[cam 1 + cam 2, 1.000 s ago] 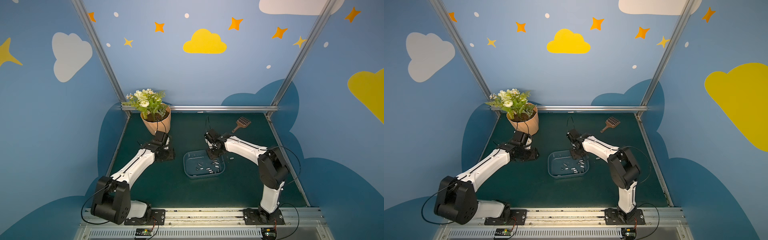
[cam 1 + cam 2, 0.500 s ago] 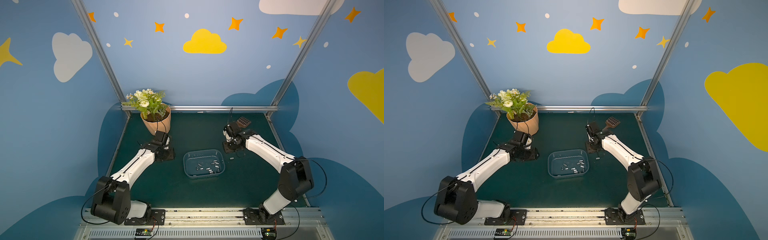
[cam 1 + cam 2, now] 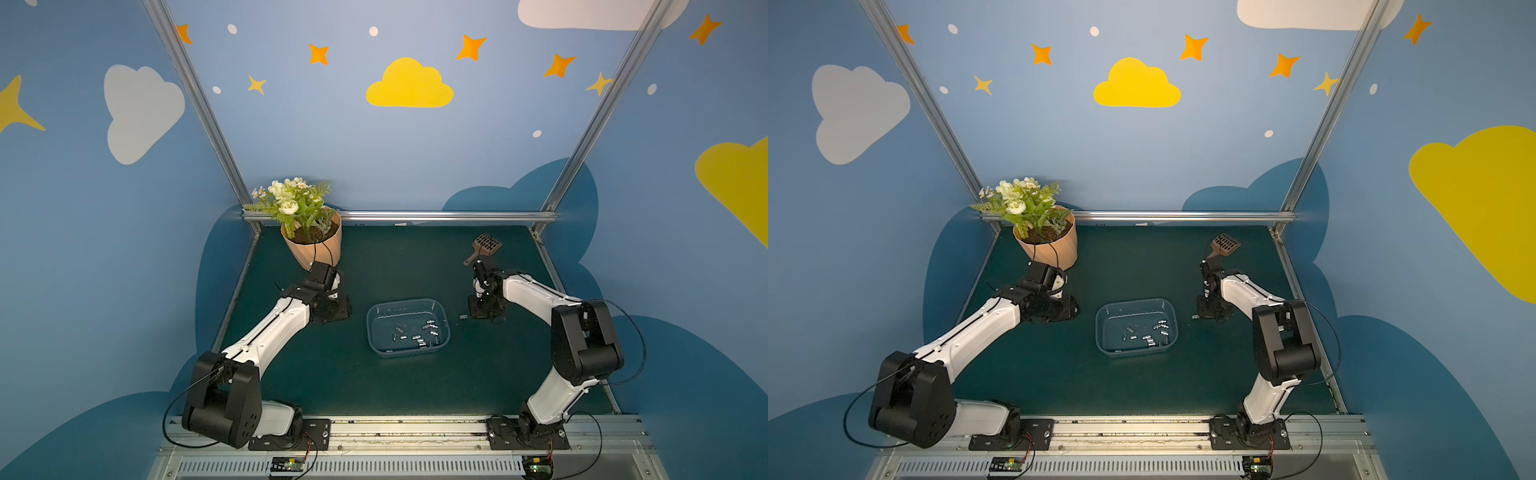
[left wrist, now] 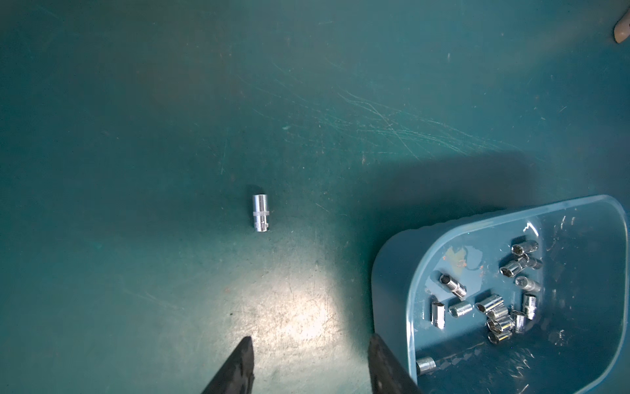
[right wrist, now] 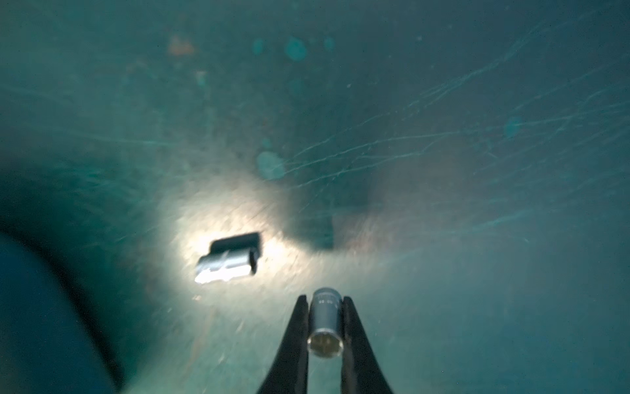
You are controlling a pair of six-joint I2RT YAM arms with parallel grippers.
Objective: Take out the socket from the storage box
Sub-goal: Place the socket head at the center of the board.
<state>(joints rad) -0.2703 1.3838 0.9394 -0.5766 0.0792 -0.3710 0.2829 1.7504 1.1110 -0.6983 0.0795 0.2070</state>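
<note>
Right gripper is pointing down at the green table just right of the storage box in both top views, with a loose socket lying on the table between them; its jaws are too small to read there. Left gripper is hovering low to the left of the box, near the flowerpot, and a cluster of sockets is sitting inside the box, mostly toward its right end. In the left wrist view, the left gripper is standing moderately open and empty, the storage box is lying just beside one finger, and a lone socket is resting on the bare table. In the right wrist view, the right gripper is pinching a held socket in a narrow grip between its fingers, while the loose socket is lying blurred on the table beyond it.
</note>
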